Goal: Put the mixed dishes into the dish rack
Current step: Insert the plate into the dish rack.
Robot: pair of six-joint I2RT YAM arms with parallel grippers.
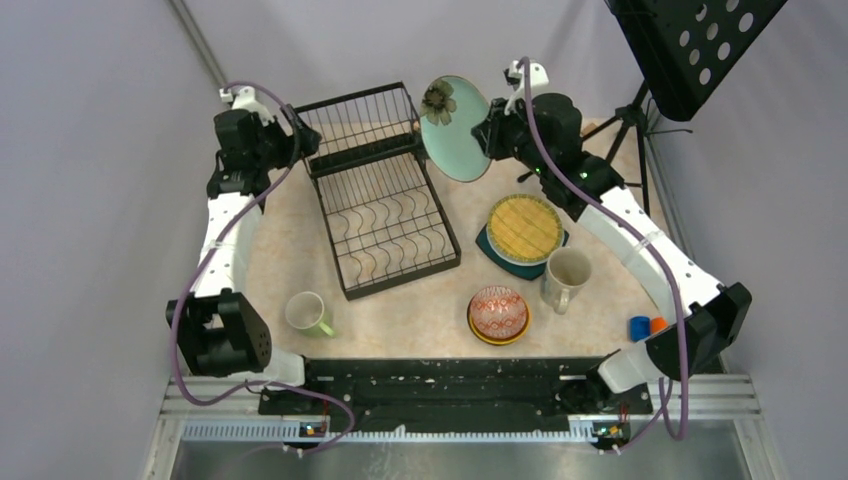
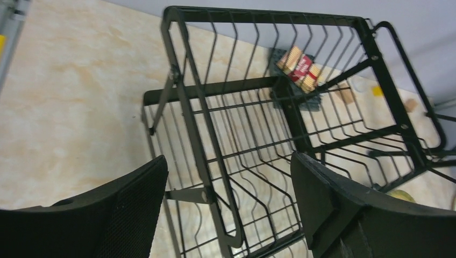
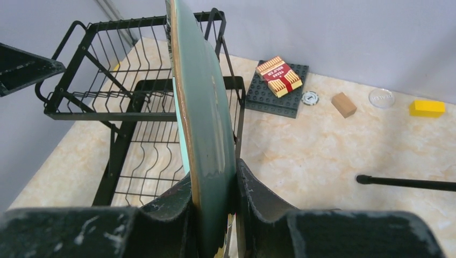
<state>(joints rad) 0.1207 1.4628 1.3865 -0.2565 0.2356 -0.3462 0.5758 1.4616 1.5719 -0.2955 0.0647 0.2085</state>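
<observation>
From above, your right gripper (image 1: 490, 135) holds the pale teal plate (image 1: 455, 128) on edge just right of the dish rack (image 1: 385, 215), and your left gripper (image 1: 303, 140) sits at the rack's raised far-left corner. Your left wrist view shows its fingers (image 2: 129, 204) spread wide above the rack wires, gripping nothing. Your right wrist view shows both fingers (image 3: 258, 199) pinched on the plate's rim

The beige marbled counter (image 1: 280, 260) carries a black wire dish rack (image 1: 385, 205) at centre frame. A green mug (image 1: 308, 313) sits lower left. To the lower right are a stack of bowls (image 1: 498, 314), a cream mug (image 1: 566, 278) and a stack of plates (image 1: 523, 230) — with two small blocks (image 1: 647, 326) near the right edge.
</observation>
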